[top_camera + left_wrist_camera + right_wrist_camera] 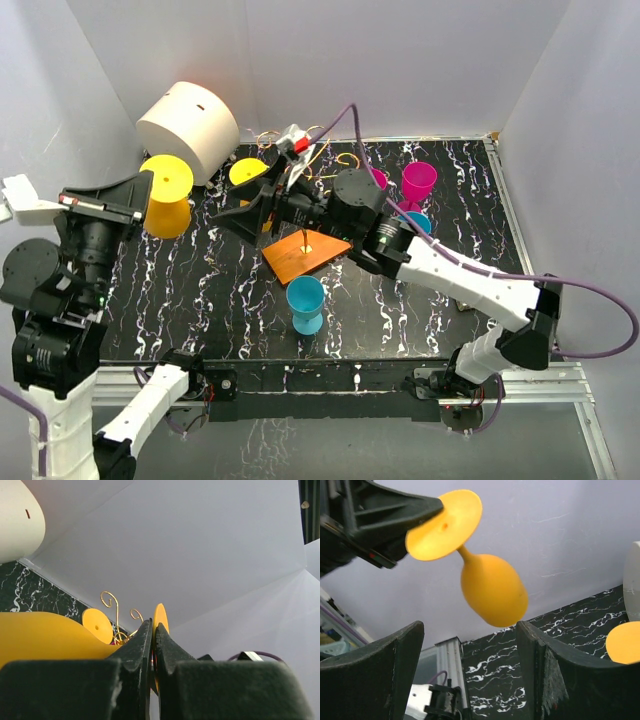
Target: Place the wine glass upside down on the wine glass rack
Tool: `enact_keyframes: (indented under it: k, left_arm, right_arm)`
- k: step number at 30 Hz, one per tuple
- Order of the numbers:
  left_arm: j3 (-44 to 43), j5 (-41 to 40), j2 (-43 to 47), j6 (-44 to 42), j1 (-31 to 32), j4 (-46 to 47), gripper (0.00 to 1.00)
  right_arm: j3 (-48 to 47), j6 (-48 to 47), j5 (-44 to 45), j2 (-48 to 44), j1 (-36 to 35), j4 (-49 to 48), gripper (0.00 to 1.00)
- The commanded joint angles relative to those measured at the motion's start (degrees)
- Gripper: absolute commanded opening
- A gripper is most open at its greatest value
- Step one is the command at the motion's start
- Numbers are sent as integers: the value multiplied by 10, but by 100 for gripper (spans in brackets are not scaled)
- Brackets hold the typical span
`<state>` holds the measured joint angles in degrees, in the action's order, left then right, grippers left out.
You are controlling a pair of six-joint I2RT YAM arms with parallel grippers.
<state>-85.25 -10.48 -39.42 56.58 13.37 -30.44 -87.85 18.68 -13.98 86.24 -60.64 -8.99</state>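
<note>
The left gripper (152,626) is clenched on the wine glass (492,587). Its two black fingers pinch the rim of the thin, flat, round foot (445,525). The glass is smooth, opaque yellow, apparently plastic, with a short stem and an egg-shaped bowl. It hangs tilted, with the bowl sloping away from the fingers. We cannot see into the bowl.

The right gripper (469,627) is released. Its dark, rough-faced fingers stand wide apart and face the glass without touching it.

The wine glass rack (300,262) sits directly beneath the right gripper and well to the right of the left gripper. Its flat orange-brown wooden base rests on the black, white-veined counter (220,300). Its thin gold scrolls (110,600) show beyond the left fingertips. A blue glass (305,300) stands near the base, and a white cylinder (190,118) lies beyond the left gripper.
</note>
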Motion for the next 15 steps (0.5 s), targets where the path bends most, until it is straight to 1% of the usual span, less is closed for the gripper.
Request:
enact_keyframes:
  k: [1,4,7,15]
  left_arm:
    - [-22,9,-53,-52,3,25,0]
    - [-25,17,-80,-69,3,51,0]
    - [-32,21,-114,-86,3,69,0]
    - [-61,42,-223,-117,3,108,0]
  right_arm:
    - [-19,91,70,-49,-1,7,72]
    - [-5,111,99,-70,-1,7,72]
    - [38,116,107,-105,-1,-15,72]
    - [145,138,60,-204,-1,-68,71]
